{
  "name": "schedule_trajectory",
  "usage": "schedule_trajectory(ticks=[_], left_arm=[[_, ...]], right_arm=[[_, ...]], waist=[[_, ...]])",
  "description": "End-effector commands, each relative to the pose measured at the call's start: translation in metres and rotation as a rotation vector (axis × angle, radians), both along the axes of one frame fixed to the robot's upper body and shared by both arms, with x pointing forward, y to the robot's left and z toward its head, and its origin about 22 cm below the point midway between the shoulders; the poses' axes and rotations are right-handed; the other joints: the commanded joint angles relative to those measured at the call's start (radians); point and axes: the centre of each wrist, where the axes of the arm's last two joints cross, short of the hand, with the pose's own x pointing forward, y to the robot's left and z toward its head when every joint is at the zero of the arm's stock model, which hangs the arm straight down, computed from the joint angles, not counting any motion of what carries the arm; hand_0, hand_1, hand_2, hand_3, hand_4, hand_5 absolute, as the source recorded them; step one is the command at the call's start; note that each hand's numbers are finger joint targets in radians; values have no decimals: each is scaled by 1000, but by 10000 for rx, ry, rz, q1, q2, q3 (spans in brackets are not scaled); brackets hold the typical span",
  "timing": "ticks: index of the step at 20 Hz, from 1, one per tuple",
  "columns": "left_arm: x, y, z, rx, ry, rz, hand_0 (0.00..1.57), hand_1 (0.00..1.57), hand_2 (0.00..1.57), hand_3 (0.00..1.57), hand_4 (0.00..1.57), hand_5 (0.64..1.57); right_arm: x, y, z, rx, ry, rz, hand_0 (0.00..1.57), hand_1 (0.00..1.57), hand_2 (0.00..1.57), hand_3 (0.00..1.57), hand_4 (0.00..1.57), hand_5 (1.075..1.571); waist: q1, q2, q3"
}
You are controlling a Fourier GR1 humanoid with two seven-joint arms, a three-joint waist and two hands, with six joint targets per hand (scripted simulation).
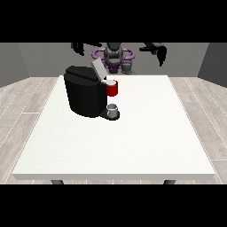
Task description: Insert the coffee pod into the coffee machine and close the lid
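Right now the black coffee machine [85, 96] sits on the white tabletop [133, 142] with its grey lid [99, 68] tilted up. I can't pick out the coffee pod anywhere. A small grey cup [113, 109] stands at the machine's base. Both arms hang raised behind the tabletop: the robot hand at the view's left [79, 48] and the robot hand at the view's right [160, 54] each hold nothing, though how their fingers lie I cannot tell

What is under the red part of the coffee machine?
Under the red part a small grey cup stands on the coffee machine's base. The lid above is tilted open. Whether a pod sits inside the red part cannot be seen from here.
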Motion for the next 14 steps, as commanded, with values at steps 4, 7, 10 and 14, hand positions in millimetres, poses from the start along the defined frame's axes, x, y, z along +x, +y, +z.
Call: schedule_trajectory(ticks=[4, 7, 10, 14], left_arm=[[-7, -9, 27, -20, -403, -37, 0, 0, 0, 0, 0, 1571], [1, -9, 44, 195, -674, 520, 0, 0, 0, 0, 0, 1571], [-11, 21, 38, 88, -733, 493, 0, 0, 0, 0, 0, 1571], [-26, 16, 36, 433, -707, 453, 0, 0, 0, 0, 0, 1571]], right_arm=[[18, -14, -8, 320, 165, -247, 0, 0, 0, 0, 0, 1571], [32, -6, 10, 405, -195, 95, 0, 0, 0, 0, 0, 1571], [34, 21, 2, 142, -54, 189, 0, 0, 0, 0, 0, 1571], [48, 4, 16, 150, 70, 216, 0, 0, 0, 0, 0, 1571]], waist=[[381, 800, 4], [-172, 1189, 2], [-217, 1348, -1], [-113, 1298, 0]])
